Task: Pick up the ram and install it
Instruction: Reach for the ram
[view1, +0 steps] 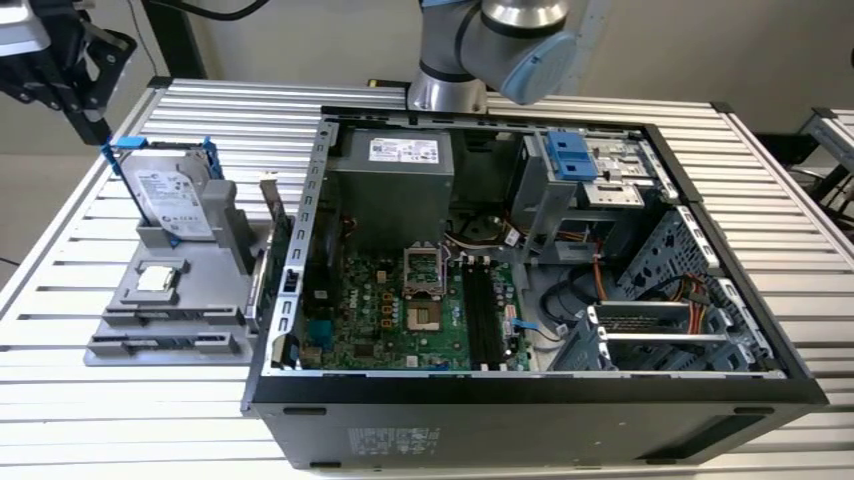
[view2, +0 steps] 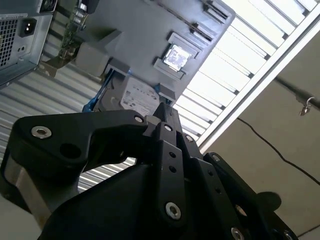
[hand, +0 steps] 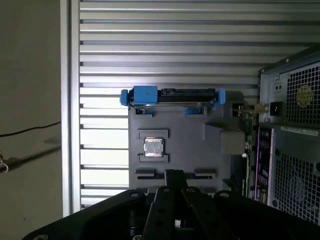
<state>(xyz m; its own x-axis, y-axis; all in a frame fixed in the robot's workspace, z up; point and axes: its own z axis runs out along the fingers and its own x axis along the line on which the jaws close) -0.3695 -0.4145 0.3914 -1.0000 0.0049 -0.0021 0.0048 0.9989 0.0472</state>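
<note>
At the exterior view's left the gripper (view1: 98, 128), fingers closed on nothing, hangs just above the upright hard drive (view1: 174, 195); dropping from here could clip the drive's blue rail. The ram (view1: 280, 270) seems to be in the slotted holders at the front of the grey fixture (view1: 147, 320), well apart from the gripper.

1 arm (view1: 461, 60): silver-and-blue joint (view1: 521, 40) at top centre of exterior view. Black gripper (view1: 94, 125) at exterior view's far upper left, well apart from joint, tip pointing down. In both wrist views, 2 fingers (view2: 167, 122) (hand: 174, 181) pressed together into 1 narrow tip, nothing between them. Black linkage bars (view2: 172, 170) with silver bolts fan out behind tip.
</note>
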